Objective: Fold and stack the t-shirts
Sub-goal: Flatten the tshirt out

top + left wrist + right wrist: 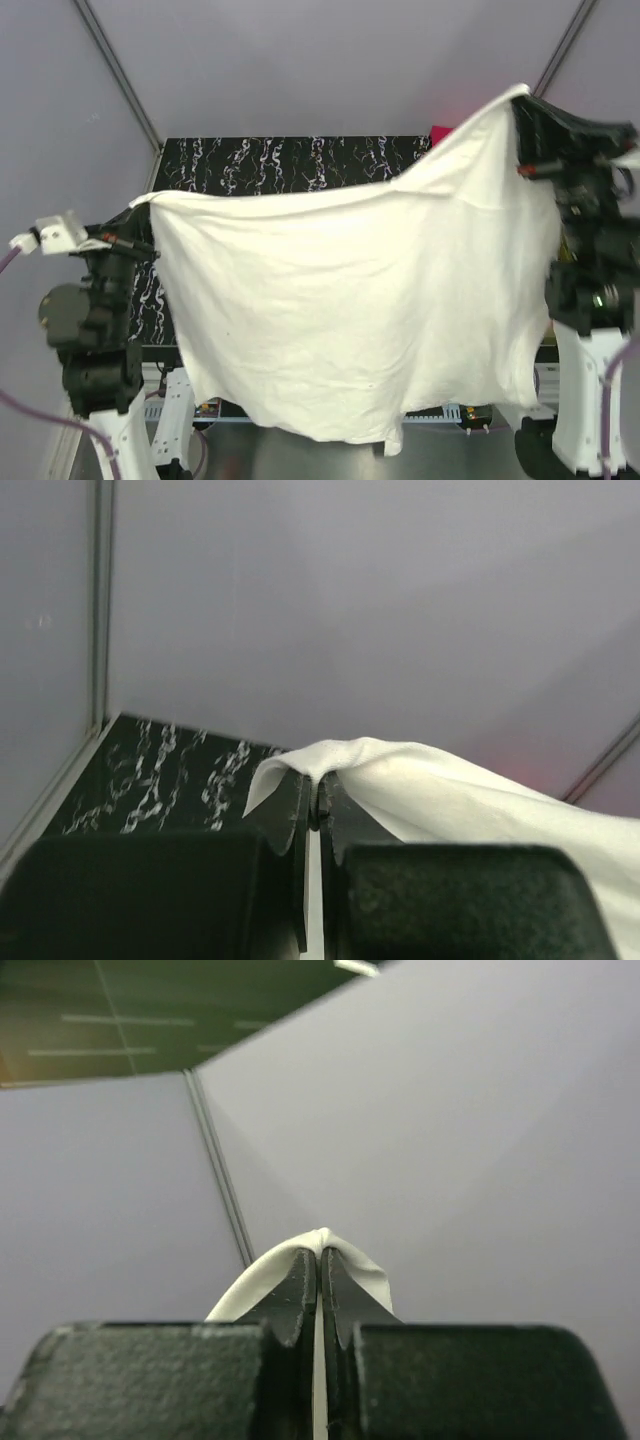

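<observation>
The cream-white t-shirt (340, 300) hangs below the fingers, stretched crosswise over the table's (250, 165) near edge. The left gripper (318, 792) and the higher right gripper (320, 1260) each clamp a top corner.

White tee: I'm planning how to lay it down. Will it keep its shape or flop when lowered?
Probably floppy: the tee sags between its pinched corners and hangs in soft wrinkles. Likely light, since two small pinches by the left pincer and right pincer carry it.

Both arms are raised, the right higher; left tool (318, 785) and right tool (320, 1255) each pinch the cream-white t-shirt (350, 300).
</observation>
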Action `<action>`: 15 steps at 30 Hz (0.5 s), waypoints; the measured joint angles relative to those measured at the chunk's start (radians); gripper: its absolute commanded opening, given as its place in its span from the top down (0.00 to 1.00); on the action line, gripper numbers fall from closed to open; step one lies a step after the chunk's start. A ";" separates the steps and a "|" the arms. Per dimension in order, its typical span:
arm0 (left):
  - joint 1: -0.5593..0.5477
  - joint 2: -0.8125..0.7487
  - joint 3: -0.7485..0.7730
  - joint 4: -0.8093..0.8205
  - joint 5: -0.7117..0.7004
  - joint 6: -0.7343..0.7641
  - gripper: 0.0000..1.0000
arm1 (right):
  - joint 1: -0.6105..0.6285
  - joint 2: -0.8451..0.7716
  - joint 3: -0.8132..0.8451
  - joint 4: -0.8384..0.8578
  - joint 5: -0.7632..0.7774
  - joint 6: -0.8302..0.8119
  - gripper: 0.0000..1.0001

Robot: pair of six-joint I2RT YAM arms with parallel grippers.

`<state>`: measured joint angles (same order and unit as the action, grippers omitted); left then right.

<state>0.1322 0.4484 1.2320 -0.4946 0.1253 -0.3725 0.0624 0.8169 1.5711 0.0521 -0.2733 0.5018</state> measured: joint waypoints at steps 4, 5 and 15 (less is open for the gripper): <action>-0.001 0.089 -0.159 0.055 -0.085 0.014 1.00 | 0.017 0.248 -0.117 0.123 -0.037 0.046 1.00; -0.001 0.122 -0.191 0.073 -0.111 0.016 1.00 | 0.019 0.319 -0.131 0.155 -0.046 0.055 1.00; 0.002 0.720 -0.356 0.284 -0.261 0.040 1.00 | 0.035 1.041 0.006 0.204 -0.107 0.112 1.00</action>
<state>0.1341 1.1683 0.8764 -0.2104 -0.1356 -0.3321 0.0971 1.8584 1.5776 0.2565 -0.3801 0.6140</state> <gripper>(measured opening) 0.025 0.019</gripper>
